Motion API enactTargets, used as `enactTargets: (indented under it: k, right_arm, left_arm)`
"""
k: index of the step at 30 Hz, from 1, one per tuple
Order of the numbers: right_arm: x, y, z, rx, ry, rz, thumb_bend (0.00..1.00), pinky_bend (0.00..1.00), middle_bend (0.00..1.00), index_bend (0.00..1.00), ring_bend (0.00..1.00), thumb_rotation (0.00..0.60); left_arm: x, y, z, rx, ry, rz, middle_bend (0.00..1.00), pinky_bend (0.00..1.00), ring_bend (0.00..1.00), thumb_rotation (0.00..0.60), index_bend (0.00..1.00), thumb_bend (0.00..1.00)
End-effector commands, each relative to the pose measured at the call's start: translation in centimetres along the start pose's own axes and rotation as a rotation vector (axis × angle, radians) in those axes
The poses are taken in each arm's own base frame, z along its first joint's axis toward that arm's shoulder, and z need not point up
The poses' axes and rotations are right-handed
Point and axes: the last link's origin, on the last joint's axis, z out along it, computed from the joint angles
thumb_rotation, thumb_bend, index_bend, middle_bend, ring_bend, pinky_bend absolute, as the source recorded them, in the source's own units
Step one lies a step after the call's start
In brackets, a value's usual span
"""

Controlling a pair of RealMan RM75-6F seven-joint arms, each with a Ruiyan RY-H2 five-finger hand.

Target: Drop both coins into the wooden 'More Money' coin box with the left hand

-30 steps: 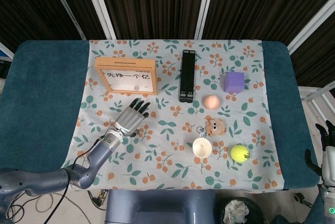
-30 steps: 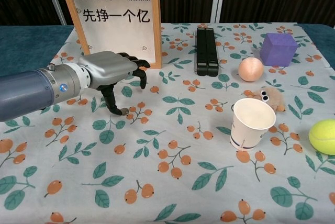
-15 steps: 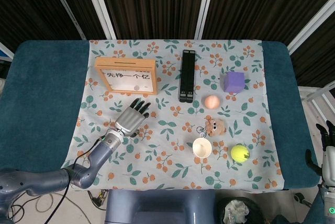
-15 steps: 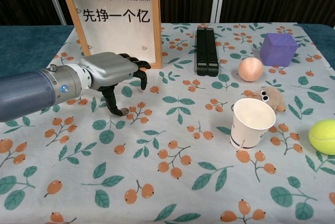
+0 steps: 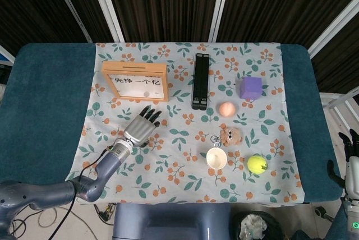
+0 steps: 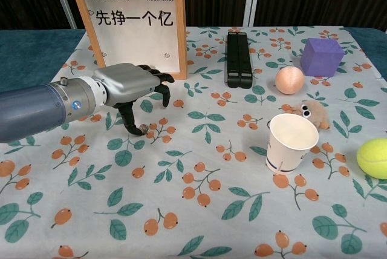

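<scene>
Left robot hand [image 6: 130, 89] easing slightly lower over last second, thumb tip touching floral cloth [image 6: 199, 210]. Fingers curled; whether pinching coin, cannot tell. Coins not visible. Coin box [image 6: 134, 24] standing just behind hand. Right robot hand [image 5: 350, 158] idling off table edge.

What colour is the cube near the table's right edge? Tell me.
Purple; the cube shows best in the chest view.
</scene>
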Motion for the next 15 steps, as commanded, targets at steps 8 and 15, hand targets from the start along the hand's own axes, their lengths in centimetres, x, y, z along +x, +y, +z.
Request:
enactTargets:
  k: [8, 15]
  right_arm:
    - [-0.02, -0.02, -0.03, 0.0, -0.004, 0.003, 0.51, 0.0, 0.02, 0.15, 0.0, 0.6]
    - [-0.05, -0.03, -0.03, -0.002, -0.009, 0.006, 0.51, 0.0, 0.02, 0.15, 0.0, 0.6]
  left_arm:
    - [-0.26, -0.09, -0.11, 0.001, -0.003, -0.009, 0.0, 0.0, 0.0, 0.6, 0.38, 0.07]
    - [-0.3, -0.01, -0.24, -0.01, -0.003, -0.011, 0.0, 0.0, 0.0, 0.6, 0.47, 0.08]
